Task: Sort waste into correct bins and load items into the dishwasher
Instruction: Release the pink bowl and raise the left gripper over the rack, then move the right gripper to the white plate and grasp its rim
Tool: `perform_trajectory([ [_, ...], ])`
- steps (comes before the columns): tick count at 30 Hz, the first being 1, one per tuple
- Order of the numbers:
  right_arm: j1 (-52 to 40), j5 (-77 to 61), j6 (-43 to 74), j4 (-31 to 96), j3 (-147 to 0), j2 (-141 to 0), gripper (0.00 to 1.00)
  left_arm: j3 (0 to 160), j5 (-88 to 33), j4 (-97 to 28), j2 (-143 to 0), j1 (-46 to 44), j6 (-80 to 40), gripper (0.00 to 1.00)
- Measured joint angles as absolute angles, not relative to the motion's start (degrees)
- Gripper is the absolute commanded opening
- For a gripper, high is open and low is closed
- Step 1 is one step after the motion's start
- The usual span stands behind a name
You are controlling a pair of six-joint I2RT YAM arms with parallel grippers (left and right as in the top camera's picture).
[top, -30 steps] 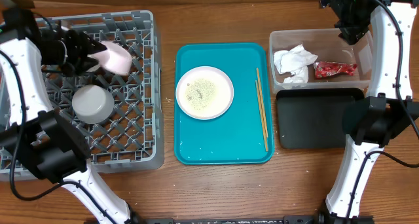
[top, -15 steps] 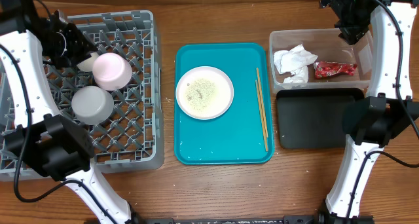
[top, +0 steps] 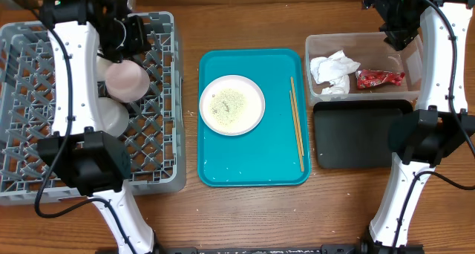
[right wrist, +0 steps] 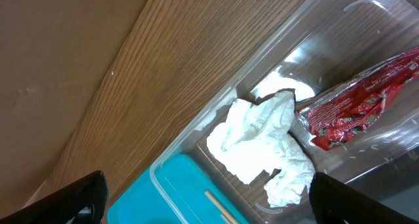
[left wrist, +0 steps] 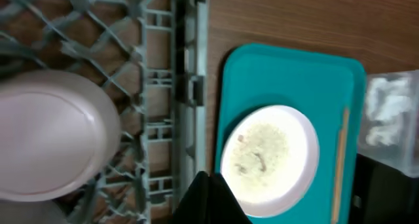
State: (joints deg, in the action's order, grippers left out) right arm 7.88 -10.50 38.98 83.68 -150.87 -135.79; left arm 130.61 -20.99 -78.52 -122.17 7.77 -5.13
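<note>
Left pincer (left wrist: 206,188) closed tight, right pincer (top: 395,33) spread wide, arms well apart.

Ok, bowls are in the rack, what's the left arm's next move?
Probably swing the left end effector across to the white plate on the teal tray, opening it on the way. It sits shut and empty over the rack, and that plate, with rice grains on it, is the only dish outside.

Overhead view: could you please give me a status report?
Left gripper shut, empty, over the dish rack. Right gripper open above the clear tub. Plate with rice grains on teal tray, not yet loaded. Chopsticks lie beside it.
</note>
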Motion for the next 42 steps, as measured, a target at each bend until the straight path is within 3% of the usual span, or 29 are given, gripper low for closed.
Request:
perform_trajectory([
  [1,7.9,-10.5,39.0,83.7,-150.9,-135.8,1.0,131.3,-19.0,-78.5,-122.2,7.5,-5.2,0.12],
  [2,7.9,-10.5,39.0,83.7,-150.9,-135.8,1.0,131.9,-16.8,-78.5,-122.2,7.2,-5.6,0.24],
  [5,7.9,-10.5,39.0,83.7,-150.9,-135.8,1.0,132.9,-11.0,-78.4,-122.1,6.9,-7.5,0.71],
  [6,7.9,-10.5,39.0,83.7,-150.9,-135.8,1.0,133.2,-9.4,-78.5,-122.1,6.9,-8.2,0.81],
  [12,7.9,-10.5,39.0,83.7,-150.9,-135.8,1.0,133.3,-5.7,-78.5,-122.1,6.8,-11.6,1.0],
  [19,7.9,-10.5,39.0,83.7,-150.9,-135.8,1.0,133.3,-5.3,-78.4,-122.1,6.2,-12.4,1.0],
  [20,7.9,-10.5,39.0,83.7,-150.9,-135.8,0.87,133.3,-5.3,-78.2,-122.1,5.6,-12.5,1.0],
  [21,7.9,-10.5,39.0,83.7,-150.9,-135.8,0.84,133.3,-5.3,-78.1,-122.1,5.5,-12.5,1.0],
  [22,7.9,-10.6,39.1,83.3,-150.9,-135.8,0.95,133.3,-5.3,-77.9,-122.1,5.1,-12.7,1.0],
  [23,7.9,-11.0,39.2,83.2,-150.9,-135.8,1.0,133.3,-5.3,-77.6,-122.1,4.8,-13.0,1.0],
  [27,7.9,-15.9,39.2,82.9,-150.9,-135.8,1.0,133.3,-5.2,-75.4,-122.1,3.8,-13.4,1.0],
  [33,6.2,-23.1,37.4,85.8,-150.9,-135.8,0.84,133.3,-4.8,-72.7,-122.1,3.7,-15.2,1.0],
  [35,4.6,-23.9,35.2,87.1,-150.9,-135.8,0.83,133.3,-4.6,-72.7,-122.1,3.7,-16.1,1.0],
  [37,2.0,-23.6,32.2,88.1,-150.9,-135.8,0.83,133.3,-4.6,-72.6,-122.1,3.7,-16.6,1.0],
  [38,0.3,-23.0,30.7,88.3,-150.9,-135.8,0.89,133.3,-4.4,-72.6,-122.1,3.7,-16.8,1.0],
  [39,-1.8,-22.0,29.4,88.4,-150.8,-135.8,1.0,133.3,-4.4,-72.6,-122.1,3.7,-16.9,1.0],
  [42,-8.8,-16.4,26.0,87.7,-150.8,-135.8,1.0,133.3,-4.4,-72.6,-122.1,3.7,-17.3,1.0],
])
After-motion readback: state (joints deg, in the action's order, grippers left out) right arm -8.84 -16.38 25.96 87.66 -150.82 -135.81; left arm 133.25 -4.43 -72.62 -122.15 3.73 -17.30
